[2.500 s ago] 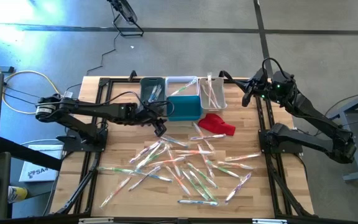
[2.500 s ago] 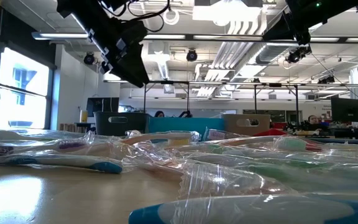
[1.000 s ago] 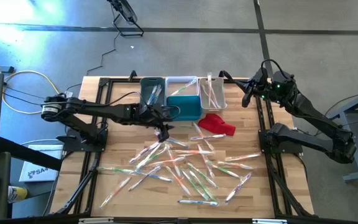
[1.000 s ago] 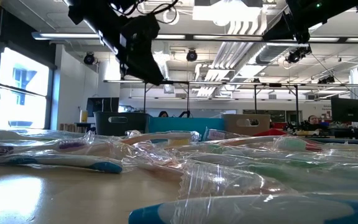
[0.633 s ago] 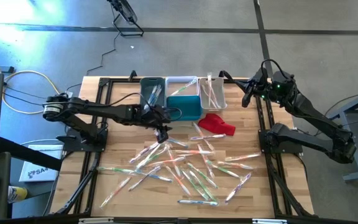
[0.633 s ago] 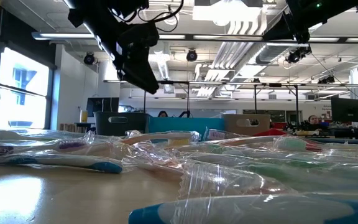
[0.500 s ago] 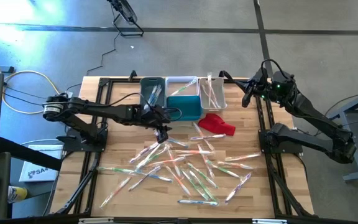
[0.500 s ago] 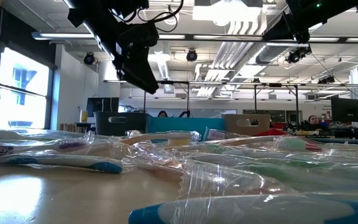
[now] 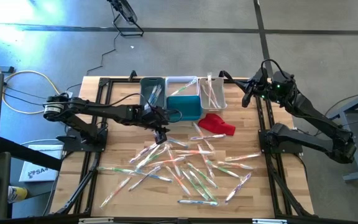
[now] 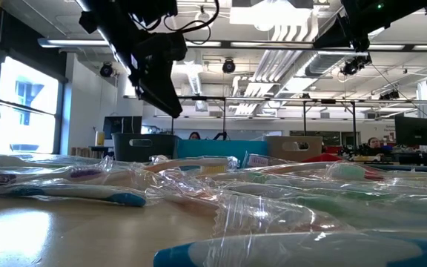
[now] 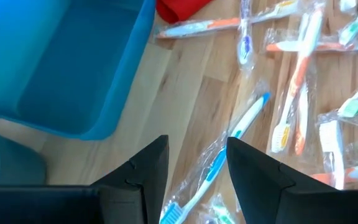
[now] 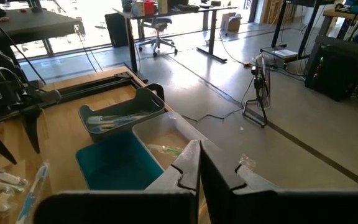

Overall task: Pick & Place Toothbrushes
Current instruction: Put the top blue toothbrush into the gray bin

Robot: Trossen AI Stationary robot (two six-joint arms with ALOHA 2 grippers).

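The left gripper (image 9: 161, 134) hangs above the light wooden table (image 9: 120, 168) with its two dark fingers (image 11: 146, 165) apart and nothing between them. It sits just off the teal rectangular plastic bin (image 9: 184, 107), toward 7 o'clock from it in the high view. The left wrist view shows what lies right under it: a blue-handled toothbrush in a clear wrapper (image 11: 229, 146) on the bare wood, seen through the gap between the fingers, with the teal bin's wall close by.

The rest of the wrapped toothbrushes (image 9: 185, 165), with green, orange, blue and white handles, are strewn across the middle of the table, toward 5 o'clock from the left gripper. A crumpled red cloth (image 9: 217, 124) lies at 3 o'clock from it, beside the teal bin. Behind the teal bin stand a dark grey bin (image 9: 152, 91), a white bin (image 9: 180, 84) and a pale bin (image 9: 211, 92); the grey and pale ones hold wrapped brushes.

The right gripper (image 9: 248, 98) waits at the table's far right edge, raised, fingers pressed together as its wrist view shows.

The low view shows the room behind: ceiling lights, desks and a monitor (image 10: 414, 131). On the floor at the high view's lower left lies a white sheet (image 9: 33, 171) with dark print too small to read.
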